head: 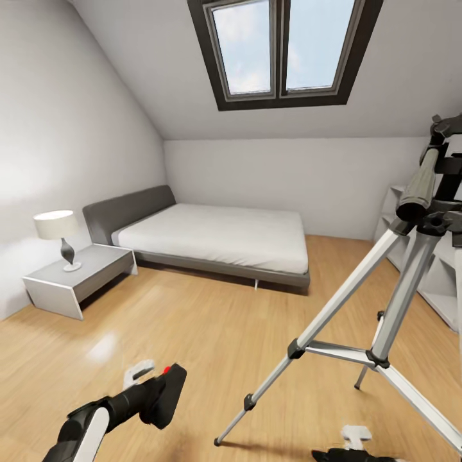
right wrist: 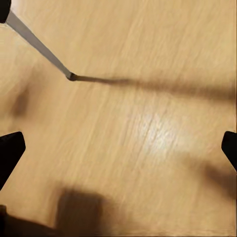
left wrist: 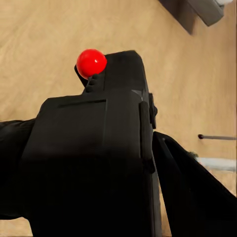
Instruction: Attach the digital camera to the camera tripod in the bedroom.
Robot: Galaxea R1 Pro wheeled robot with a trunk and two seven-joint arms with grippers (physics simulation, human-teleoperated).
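1. The digital camera, red dot up, was held low at the left by the left gripper.
2. The camera tripod was stood on the wood floor at the right.
3. A grey bed was set against the far wall.

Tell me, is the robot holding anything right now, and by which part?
Yes: its left gripper holds the digital camera by the sides of its black body, red dot up. The right gripper is open above bare floor, holding nothing.

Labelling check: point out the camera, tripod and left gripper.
camera (head: 165, 394), head view, black body.
tripod (head: 346, 294), head view, front silver leg.
left gripper (left wrist: 89, 163), left wrist view, shut on camera.
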